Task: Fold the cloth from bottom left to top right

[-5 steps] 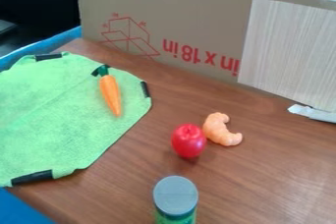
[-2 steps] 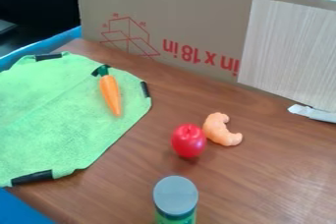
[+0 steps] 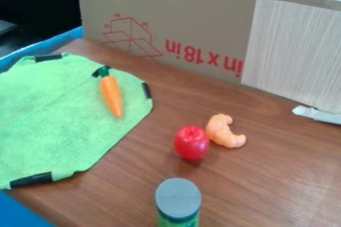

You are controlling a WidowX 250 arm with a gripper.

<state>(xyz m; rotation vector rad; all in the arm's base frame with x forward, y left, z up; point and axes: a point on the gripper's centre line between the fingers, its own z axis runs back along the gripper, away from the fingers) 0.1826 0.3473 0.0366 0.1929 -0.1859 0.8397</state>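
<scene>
Green cloth (image 3: 60, 126) lies flat and unfolded along left edge of bench (image 3: 273, 186), prob. spread for its bottom left to cross over, w/ carrot (image 3: 111, 97) nr its top right, maybe as distractor; can't tell gripper's state.

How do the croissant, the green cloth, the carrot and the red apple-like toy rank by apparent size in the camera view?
1. Green cloth, by far the largest
2. Carrot, croissant and red toy: too alike in area to rank, though the carrot looks longest
</scene>
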